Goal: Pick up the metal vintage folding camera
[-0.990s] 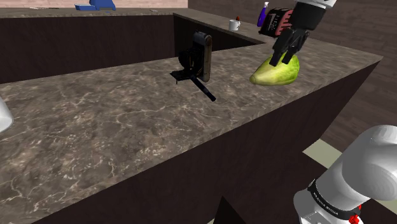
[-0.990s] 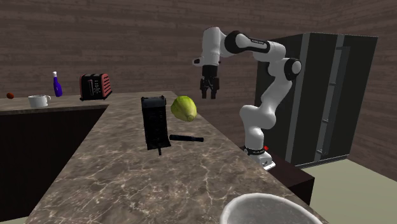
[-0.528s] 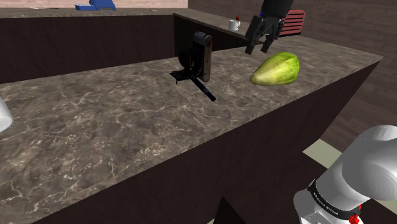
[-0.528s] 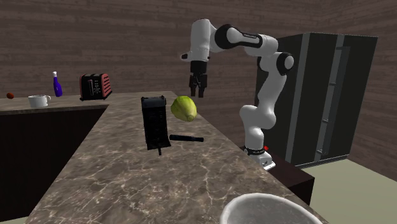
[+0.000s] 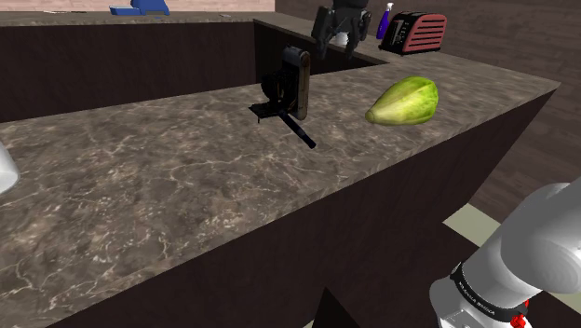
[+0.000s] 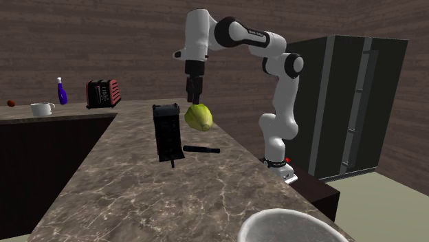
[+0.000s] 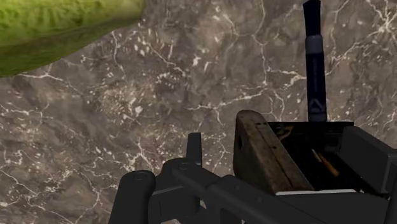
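Swung away from the green cabbage (image 5: 405,101), the wide-open tool (image 5: 338,45) now hangs just above the upright black folding camera (image 5: 296,84) on the desk (image 5: 168,186); probably rigid, weighty and tippy, best pinched across its slim body.

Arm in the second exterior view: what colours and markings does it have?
The arm is white with dark joints, and small pale lettering on one dark joint. Its end effector is all black. A red dot sits near its base.
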